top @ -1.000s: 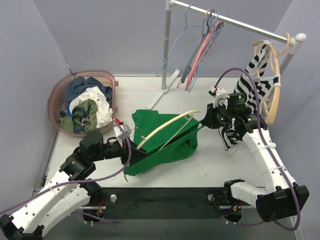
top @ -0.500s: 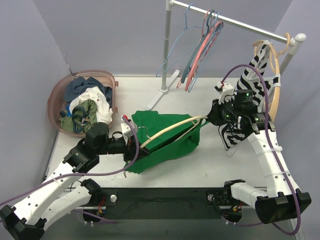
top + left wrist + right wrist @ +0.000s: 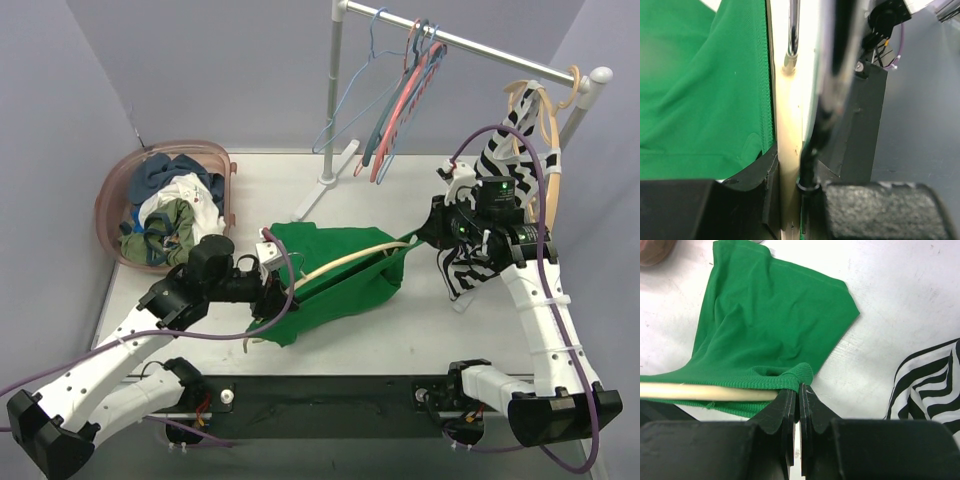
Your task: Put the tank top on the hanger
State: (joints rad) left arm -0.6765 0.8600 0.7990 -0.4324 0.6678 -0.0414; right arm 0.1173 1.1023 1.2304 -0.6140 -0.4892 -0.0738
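The job looks about half done. The tank top (image 3: 345, 285) is held up above the tabletop (image 3: 400, 330) between the two arms, with the hanger (image 3: 345, 262) partly inside it. The left end effector (image 3: 790, 200) is clamped on the hanger's neck, just below the metal hook, with green cloth lying against its outer side. From there one cream arm of the hanger runs through the cloth towards the right end effector (image 3: 799, 405). That one is pressed together on a bunched fold of the tank top's ribbed edge, right at the hanger's tip. By the look of it, this shoulder is being drawn over the end and is not yet seated. Whether the other shoulder is on, I cannot tell, since the cloth is crumpled over that part beside the left end effector. What remains is to settle both straps on the arch so the body hangs free. Close behind and beside the right end effector hangs a zebra top (image 3: 930, 385) on a tan hanger (image 3: 550, 200), and this arm could brush or snag it. Beyond both end effectors stands the rack (image 3: 480, 48) with thin pink and blue hangers (image 3: 400, 100). A laundry basket (image 3: 105, 195) sits well off past the left end effector.
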